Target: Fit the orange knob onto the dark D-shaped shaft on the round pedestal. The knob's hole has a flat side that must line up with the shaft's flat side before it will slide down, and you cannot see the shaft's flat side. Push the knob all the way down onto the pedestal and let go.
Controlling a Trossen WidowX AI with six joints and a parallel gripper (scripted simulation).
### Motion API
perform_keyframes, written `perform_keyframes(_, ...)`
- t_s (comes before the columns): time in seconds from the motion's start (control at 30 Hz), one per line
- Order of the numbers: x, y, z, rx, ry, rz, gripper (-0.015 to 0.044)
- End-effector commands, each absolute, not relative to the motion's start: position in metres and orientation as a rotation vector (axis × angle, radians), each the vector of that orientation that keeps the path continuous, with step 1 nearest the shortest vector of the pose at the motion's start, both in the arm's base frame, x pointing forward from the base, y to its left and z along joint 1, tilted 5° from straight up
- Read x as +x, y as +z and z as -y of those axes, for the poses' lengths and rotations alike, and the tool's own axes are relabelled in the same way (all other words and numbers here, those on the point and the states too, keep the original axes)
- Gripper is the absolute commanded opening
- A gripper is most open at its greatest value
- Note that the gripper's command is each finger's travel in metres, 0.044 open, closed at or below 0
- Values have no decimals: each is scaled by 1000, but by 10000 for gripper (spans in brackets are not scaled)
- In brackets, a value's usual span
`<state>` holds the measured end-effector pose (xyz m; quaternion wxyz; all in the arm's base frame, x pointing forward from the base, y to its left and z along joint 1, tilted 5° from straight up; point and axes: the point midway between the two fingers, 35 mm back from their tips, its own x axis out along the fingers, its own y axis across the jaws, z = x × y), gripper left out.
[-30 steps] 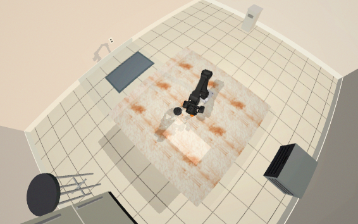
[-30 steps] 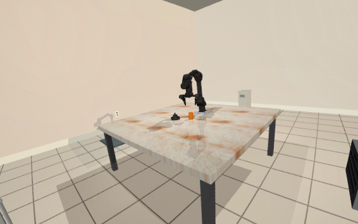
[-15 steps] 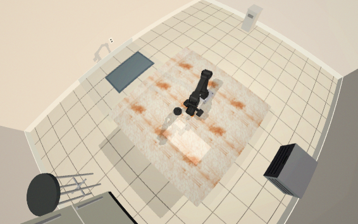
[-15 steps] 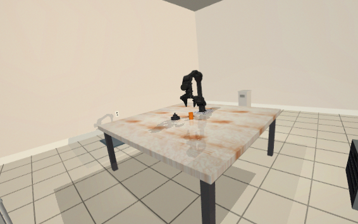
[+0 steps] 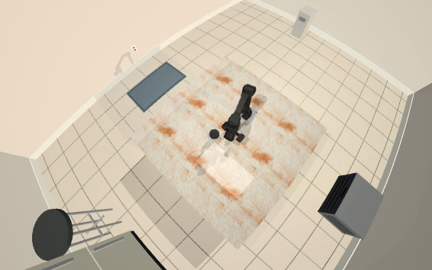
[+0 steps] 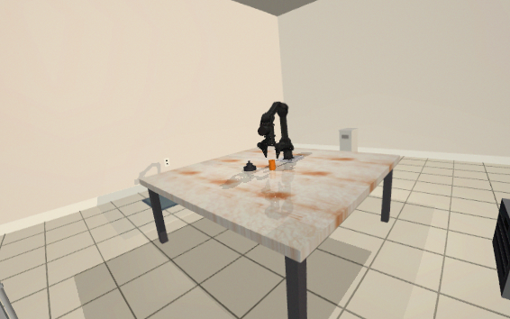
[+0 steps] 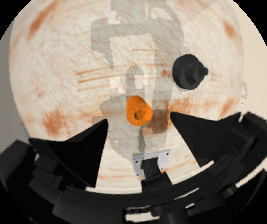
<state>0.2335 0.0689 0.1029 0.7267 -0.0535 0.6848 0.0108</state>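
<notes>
The orange knob (image 6: 272, 165) (image 7: 139, 111) stands upright on the table; its hole faces up in the wrist view. In the top view it is hidden under the arm. The round dark pedestal (image 5: 214, 133) (image 6: 250, 168) (image 7: 186, 72) stands a short way to one side of the knob, with its dark shaft (image 7: 204, 72) bare. The shaft's flat side cannot be made out. My gripper (image 6: 271, 156) (image 7: 140, 118) is open and empty, above the knob. In the wrist view the knob shows centrally between and just beyond the two fingertips.
The arm's base plate (image 7: 160, 157) is behind the knob, on the gripper's side of the wrist view. The table (image 5: 282, 152) (image 6: 242, 207) carries rust-coloured stains and the arm's shadow. A stool, a blue mat and grey cabinets are on the floor, away from the table.
</notes>
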Motion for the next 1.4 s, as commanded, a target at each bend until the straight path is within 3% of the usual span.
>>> perform_keyframes(0.0,233,95,-67,-127,21,-1515,440)
perform_keyframes(1.27,235,37,-63,-127,21,-1516,440)
perform_keyframes(1.37,235,37,-63,-127,21,-1516,361)
